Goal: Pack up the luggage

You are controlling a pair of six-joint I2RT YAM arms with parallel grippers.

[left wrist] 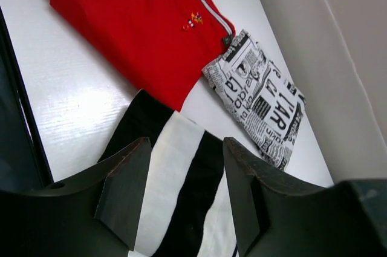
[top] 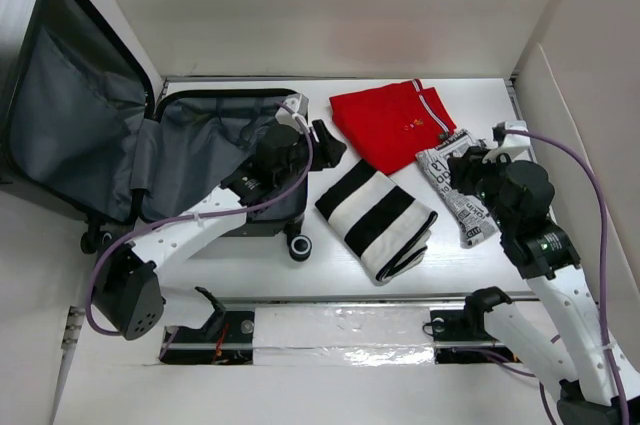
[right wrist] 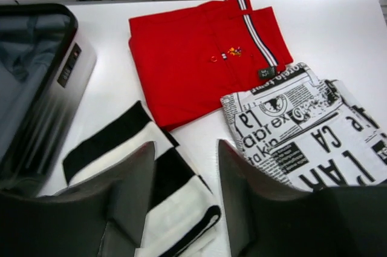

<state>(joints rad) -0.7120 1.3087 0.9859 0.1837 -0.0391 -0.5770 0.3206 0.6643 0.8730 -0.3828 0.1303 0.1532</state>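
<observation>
Lying open: luggage (top: 75, 115) | left jaws just right of its rim, partly open, empty | right jaws farther right, partly open, empty

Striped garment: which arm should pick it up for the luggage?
Left. The left pincer, open, frames the striped garment and sits beside the open luggage; the right pincer hovers by the newsprint cloth.

A robotics lab test cell: a plain white bench (top: 250, 265) boxed in by bare white panel walls (top: 330, 15), two white perforated robot arms (top: 190, 230) bolted to a mounting rail (top: 340, 335) at its near edge, purple cables (top: 600, 215) looping from them, a small open black hard-shell suitcase (top: 70, 105) lying on it
</observation>
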